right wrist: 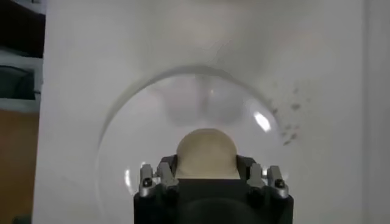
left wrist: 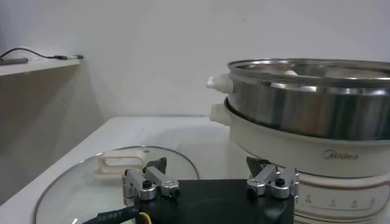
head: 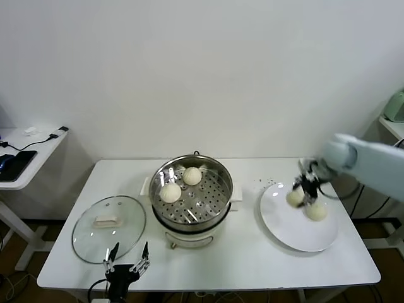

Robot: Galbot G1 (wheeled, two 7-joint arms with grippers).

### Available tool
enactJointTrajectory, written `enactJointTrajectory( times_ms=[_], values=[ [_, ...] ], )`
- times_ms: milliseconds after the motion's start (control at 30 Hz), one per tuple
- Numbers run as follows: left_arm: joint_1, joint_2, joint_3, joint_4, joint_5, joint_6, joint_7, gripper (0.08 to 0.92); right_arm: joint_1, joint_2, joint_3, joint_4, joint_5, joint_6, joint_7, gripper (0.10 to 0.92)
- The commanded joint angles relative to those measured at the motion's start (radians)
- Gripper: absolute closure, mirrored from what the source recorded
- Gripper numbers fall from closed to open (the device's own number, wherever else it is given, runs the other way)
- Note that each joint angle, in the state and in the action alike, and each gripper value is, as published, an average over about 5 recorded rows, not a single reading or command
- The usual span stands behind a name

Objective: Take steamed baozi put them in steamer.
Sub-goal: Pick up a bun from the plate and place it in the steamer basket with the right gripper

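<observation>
Head view first: my right tool (head: 303, 192) is moving above the plate (head: 290, 230) in the right middle of the frame, closed on one baozi (head: 295, 197), with a second bun (head: 317, 211) lying just beside it, lower right. Right wrist view confirms it, fingers (right wrist: 166, 173) pinched in against both flanks of that cream dome (right wrist: 205, 153). Two more buns (head: 181, 184) already sit in the steamer (head: 218, 205) at frame centre, so I judge we are halfway. What matters now: the steamer lies left of my right tool across a stretch of bare desk (head: 252, 265), and the basket rim stands higher than the plate, so lift before crossing. My left tool (head: 128, 262) waits wide open, holding nothing, at bottom left beside the glass lid (head: 85, 243).
</observation>
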Motion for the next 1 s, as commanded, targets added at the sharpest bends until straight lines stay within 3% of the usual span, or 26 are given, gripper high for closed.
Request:
enactJointTrajectory(
  times_ms=[33, 233, 367, 600, 1000],
  values=[
    [0.004, 0.003, -0.002, 0.001, 0.004, 0.0, 0.0, 0.177, 0.419, 0.325, -0.082, 0.062, 0.091, 0.286, -0.107, 0.38],
    [0.005, -0.001, -0.005, 0.006, 0.01, 0.002, 0.0, 0.177, 0.354, 0.489, -0.011, 0.258, -0.019, 0.449, -0.093, 0.381],
    [0.009, -0.004, -0.006, 0.008, 0.013, 0.001, -0.001, 0.177, 0.244, 0.558, 0.011, 0.288, -0.147, 0.546, -0.081, 0.381],
    [0.018, -0.009, -0.001, 0.018, 0.019, -0.008, -0.004, 0.177, 0.064, 0.624, 0.014, 0.162, -0.265, 0.675, -0.061, 0.38],
    [0.02, -0.011, -0.004, 0.015, 0.02, -0.006, -0.005, 0.177, -0.118, 0.673, 0.045, -0.032, -0.415, 0.722, -0.004, 0.38]
  ],
)
